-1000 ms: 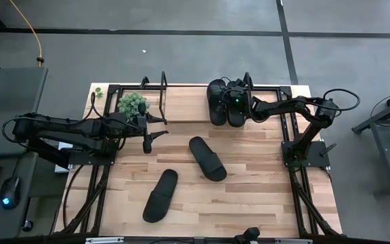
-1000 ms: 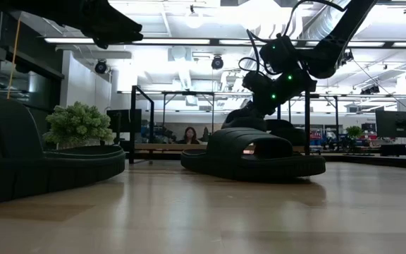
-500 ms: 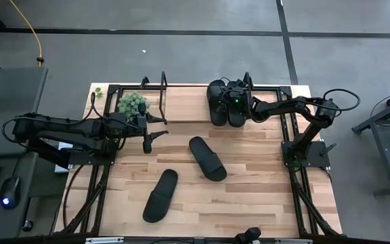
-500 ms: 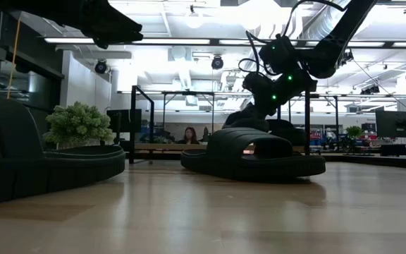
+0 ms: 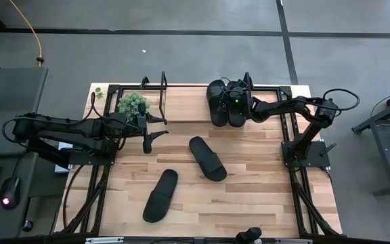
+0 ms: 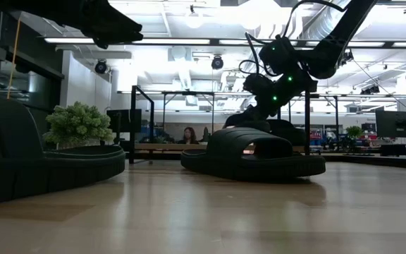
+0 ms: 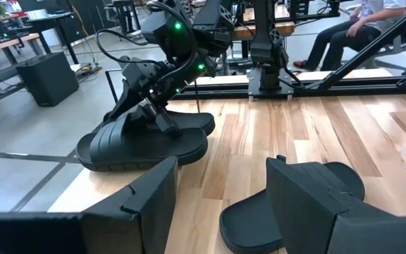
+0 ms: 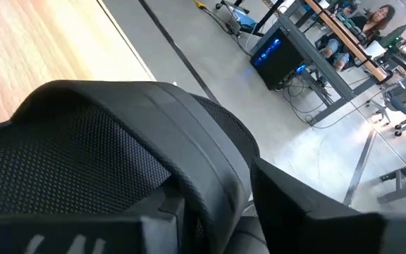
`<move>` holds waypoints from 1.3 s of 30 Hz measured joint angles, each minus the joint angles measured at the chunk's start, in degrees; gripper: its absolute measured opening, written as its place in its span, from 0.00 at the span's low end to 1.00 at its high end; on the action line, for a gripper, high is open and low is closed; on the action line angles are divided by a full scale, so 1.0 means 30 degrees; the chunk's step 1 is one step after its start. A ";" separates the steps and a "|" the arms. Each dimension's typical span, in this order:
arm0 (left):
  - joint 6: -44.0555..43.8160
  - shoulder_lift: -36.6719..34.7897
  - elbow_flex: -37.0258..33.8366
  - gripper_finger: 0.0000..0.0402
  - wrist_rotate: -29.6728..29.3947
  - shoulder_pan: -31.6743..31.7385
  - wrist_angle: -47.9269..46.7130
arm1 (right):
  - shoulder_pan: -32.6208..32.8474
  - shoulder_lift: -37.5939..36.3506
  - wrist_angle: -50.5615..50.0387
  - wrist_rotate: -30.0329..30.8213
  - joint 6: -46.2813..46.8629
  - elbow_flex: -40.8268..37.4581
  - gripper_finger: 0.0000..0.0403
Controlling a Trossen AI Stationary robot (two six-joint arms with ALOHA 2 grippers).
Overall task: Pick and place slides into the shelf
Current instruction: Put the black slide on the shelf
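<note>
- From above: two slides (image 5: pixel 225 103) sit side by side on the shelf (image 5: pixel 181 104) at the far edge of the table (image 5: pixel 263 183). The right gripper (image 5: pixel 234 102) covers part of them, so its fingers are hard to see. Two more slides (image 5: pixel 207 158) lie on the table. The left gripper (image 5: pixel 147 143) hangs open near a small plant (image 5: pixel 132 104).
- From table height: one slide (image 6: pixel 254 155) hides most of the shelf.
- Left wrist: its fingers (image 7: pixel 146 204) stand apart, holding nothing.
- Right wrist: a slide strap (image 8: pixel 118 134) fills the view, between fingers (image 8: pixel 309 212) that are partly open around it. I cannot tell if they still grip it.

Slides (image 5: pixel 208 158) matt black, perhaps rubber; tabletop (image 5: pixel 263 169) smooth light wood.
</note>
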 joint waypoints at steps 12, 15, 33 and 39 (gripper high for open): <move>-0.0007 0.0000 0.0000 0.50 0.0001 0.0000 0.0000 | -0.0029 0.0000 0.0036 -0.0068 0.0427 0.0000 0.49; -0.0010 0.0000 0.0000 0.50 0.0001 0.0000 0.0000 | -0.0022 0.0007 0.0021 -0.0110 0.0800 0.0130 0.51; -0.0020 0.0000 0.0000 0.50 0.0001 0.0000 0.0000 | 0.0036 0.0000 -0.2556 -0.0236 0.2694 0.0319 0.52; -0.0015 0.0000 0.0000 0.50 0.0001 0.0000 0.0000 | 0.0036 -0.0022 -0.2633 -0.0530 0.3034 0.0335 0.52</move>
